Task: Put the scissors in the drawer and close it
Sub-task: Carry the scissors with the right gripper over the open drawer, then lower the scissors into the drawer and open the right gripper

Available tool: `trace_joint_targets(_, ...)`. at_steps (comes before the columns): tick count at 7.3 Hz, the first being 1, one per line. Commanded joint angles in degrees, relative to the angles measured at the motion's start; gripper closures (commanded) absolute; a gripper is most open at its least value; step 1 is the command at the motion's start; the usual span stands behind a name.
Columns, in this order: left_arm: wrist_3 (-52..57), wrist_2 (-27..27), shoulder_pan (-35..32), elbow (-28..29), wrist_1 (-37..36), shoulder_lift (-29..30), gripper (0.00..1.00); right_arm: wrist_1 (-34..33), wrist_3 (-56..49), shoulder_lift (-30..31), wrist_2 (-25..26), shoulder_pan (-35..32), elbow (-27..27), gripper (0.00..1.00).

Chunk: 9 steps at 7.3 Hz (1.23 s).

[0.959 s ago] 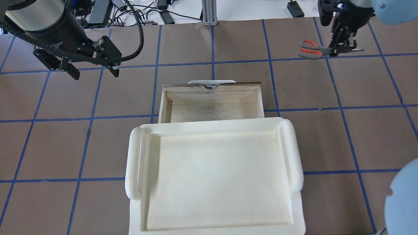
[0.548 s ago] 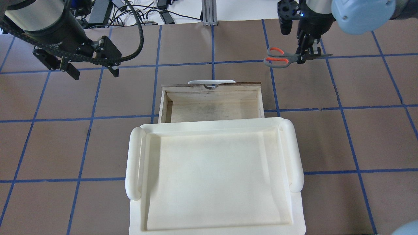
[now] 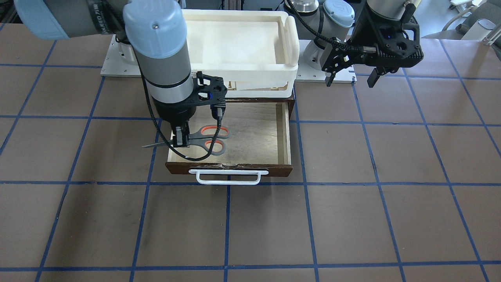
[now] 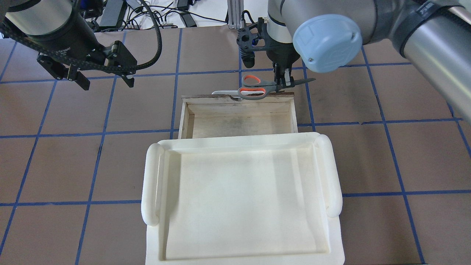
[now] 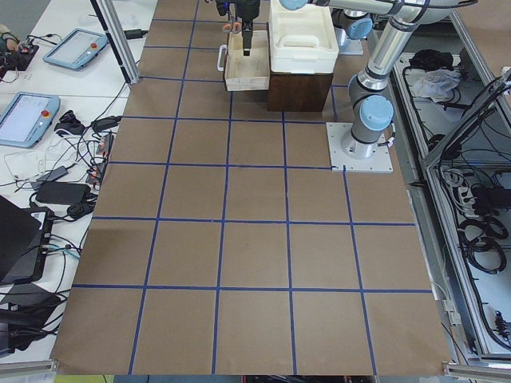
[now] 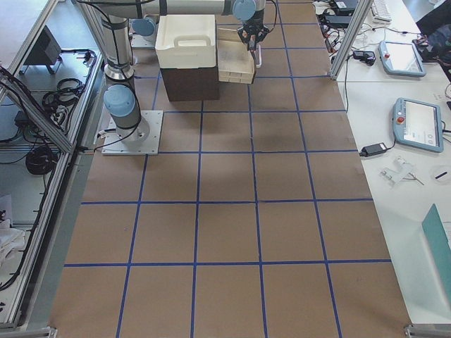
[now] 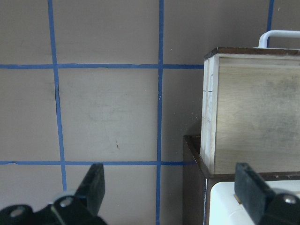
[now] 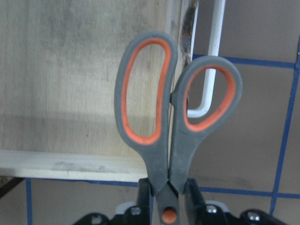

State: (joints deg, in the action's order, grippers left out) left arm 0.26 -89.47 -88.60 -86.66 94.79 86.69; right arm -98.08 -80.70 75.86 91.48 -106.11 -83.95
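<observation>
The scissors [image 4: 254, 87], grey with orange-red lined loops, hang level in my right gripper [image 4: 283, 84], which is shut on them near the pivot. They are over the front edge of the open drawer [image 4: 239, 123]. In the front-facing view the scissors [image 3: 207, 139] are over the drawer's [image 3: 254, 129] left part, with the blades pointing out past its side wall. The right wrist view shows the loops [image 8: 173, 117] straddling the drawer front and its white handle [image 8: 213, 56]. My left gripper [image 4: 106, 84] is open and empty, off to the drawer's left above the table.
A white foam tray [image 4: 151, 184] sits on top of the dark cabinet [image 5: 299, 88] that the drawer slides out of. Cables and power bricks [image 4: 184, 14] and an aluminium post [image 4: 235, 14] lie at the table's far edge.
My right arm has carried the scissors leftward from the far right of the table to above the drawer's front. The left arm has not moved.
</observation>
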Motion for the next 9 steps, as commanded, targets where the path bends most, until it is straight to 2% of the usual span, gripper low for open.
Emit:
trace_joint_targets(1, 0.0, 0.0, 0.0, 0.0, 0.0, 0.0, 0.00, 0.0, 1.3, -0.1, -0.6, -4.5, -1.6, 1.00)
trace_joint_targets(2, 0.0, 0.0, 0.0, -0.2, 0.0, -0.2, 0.00, 0.0, 1.9, -0.5, -0.8, -5.8, -2.4, 1.00)
trace_joint_targets(3, 0.0, -0.1, 0.0, -0.7, 0.0, -0.6, 0.00, -0.1, 2.0, -2.0, -4.1, -5.9, -2.5, 1.00)
trace_joint_targets(4, 0.1, -0.1, 0.0, -1.0, 0.0, -0.7, 0.00, -0.2, 2.1, -3.7, -4.9, -6.0, -2.5, 1.00)
trace_joint_targets(8, 0.1, -0.1, 0.0, -1.0, 0.0, -0.7, 0.00, -3.6, 4.9, -6.9, -5.7, -6.2, -5.1, 1.00)
trace_joint_targets(9, 0.1, -0.1, 0.0, -1.0, 0.0, -0.7, 0.00, -3.6, 6.6, -7.7, -5.7, -6.2, -5.2, 0.97)
